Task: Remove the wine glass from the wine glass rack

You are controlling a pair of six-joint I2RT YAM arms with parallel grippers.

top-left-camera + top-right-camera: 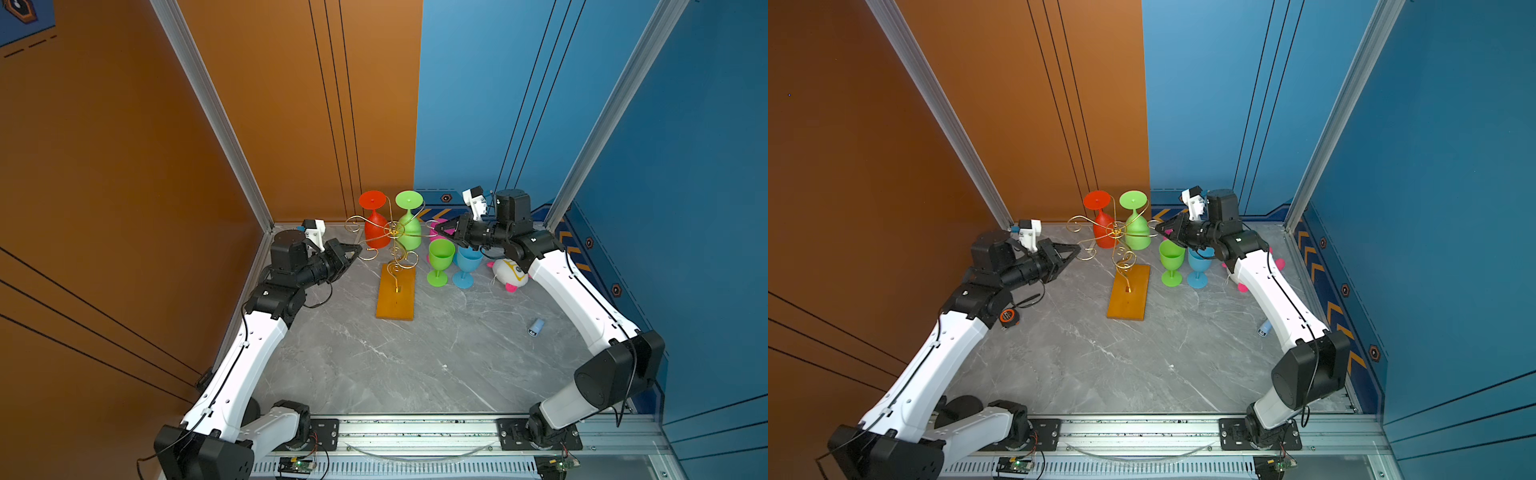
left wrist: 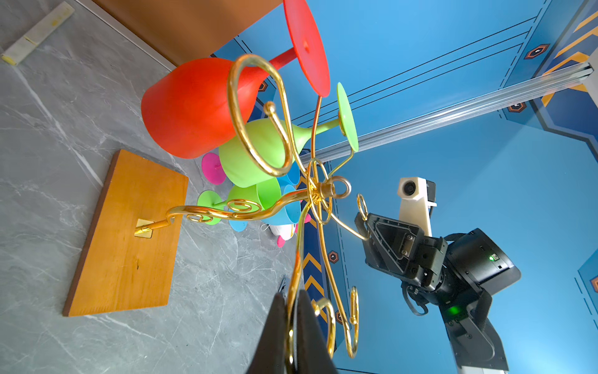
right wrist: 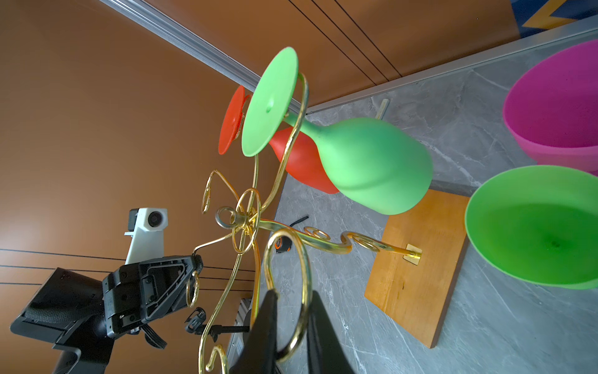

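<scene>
1. Wine glass rack [image 1: 397, 303] stands in the far middle of the table [image 1: 374, 365]. Its wooden base lies flat and its gold wire arms spread from a hub at the top of the stem.
2. Two glasses hang bowl-down, feet up, on the rack's far arms. In both top views the red wine glass [image 1: 376, 235] is on the left and the green wine glass [image 1: 409, 236] just beside it on the right.
3. Left fingers [image 2: 305, 311] are clenched on a wire arm at the rack's left side. In the left wrist view the wire runs straight between them.
4. Right fingers [image 3: 268, 311] straddle a curled arm at the rack's right side. The right wrist view shows a gap beside the wire, so I cannot tell whether they pinch it.
5. Both sets of fingers are at the wire, apart from the hanging glasses.
6. On the table right of the rack, a green goblet [image 1: 440, 257] and a blue goblet [image 1: 468, 264] stand upright side by side.
7. A pink glass [image 3: 556, 107] sits behind them, mostly hidden by the right arm in both top views.
8. A white plush toy [image 1: 509, 272] lies near the right arm.
9. A tape measure [image 1: 1008, 316] lies by the left arm.
</scene>
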